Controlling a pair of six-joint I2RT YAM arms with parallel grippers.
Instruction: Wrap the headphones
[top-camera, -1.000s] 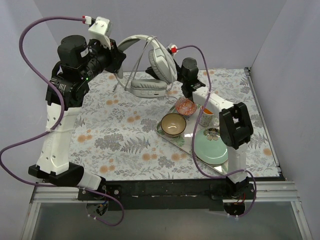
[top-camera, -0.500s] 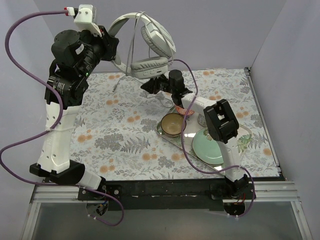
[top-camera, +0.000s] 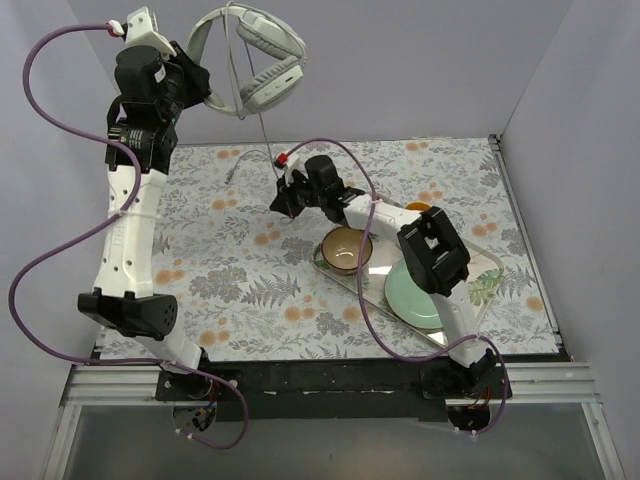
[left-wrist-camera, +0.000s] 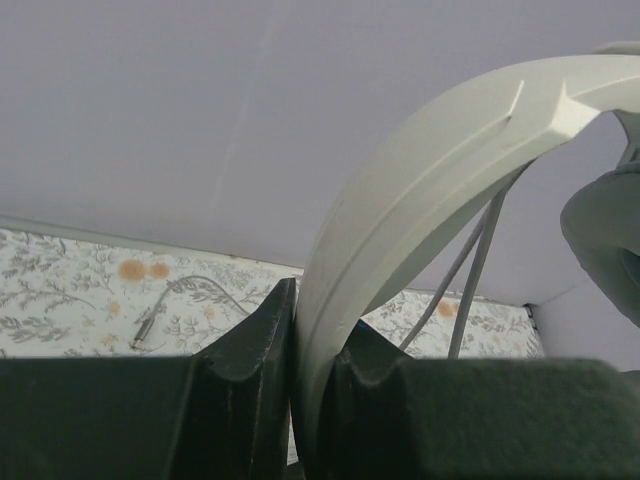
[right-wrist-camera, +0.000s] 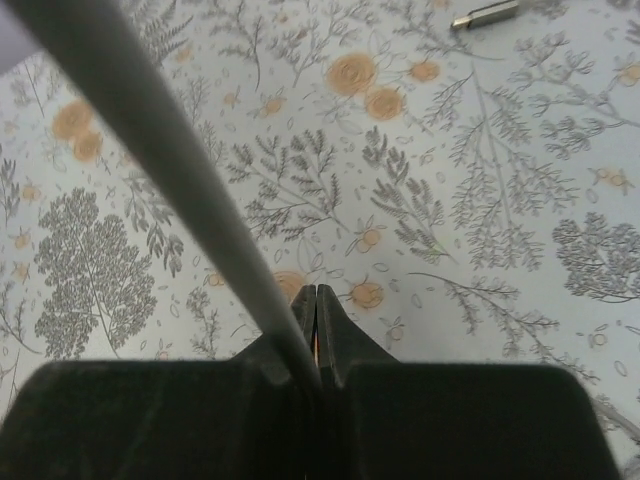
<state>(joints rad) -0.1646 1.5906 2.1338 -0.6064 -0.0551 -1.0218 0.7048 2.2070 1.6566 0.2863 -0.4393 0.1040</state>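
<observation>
The light grey-white headphones hang high in the air at the back left. My left gripper is shut on their wide headband, which fills the gap between the fingers in the left wrist view. The thin grey cable drops from the headphones to my right gripper, low over the cloth. The right wrist view shows that gripper shut on the cable. The cable's metal plug lies on the cloth, and also shows in the right wrist view.
A tray at the right holds a brown bowl, a pale green plate and a cup. The right arm reaches over the tray. A flowered cloth covers the table. Walls stand at the back and sides.
My left gripper has carried the headphones back and to the left. My right gripper has moved left and down, from beside the earcups to low over the cloth, along the cable.
</observation>
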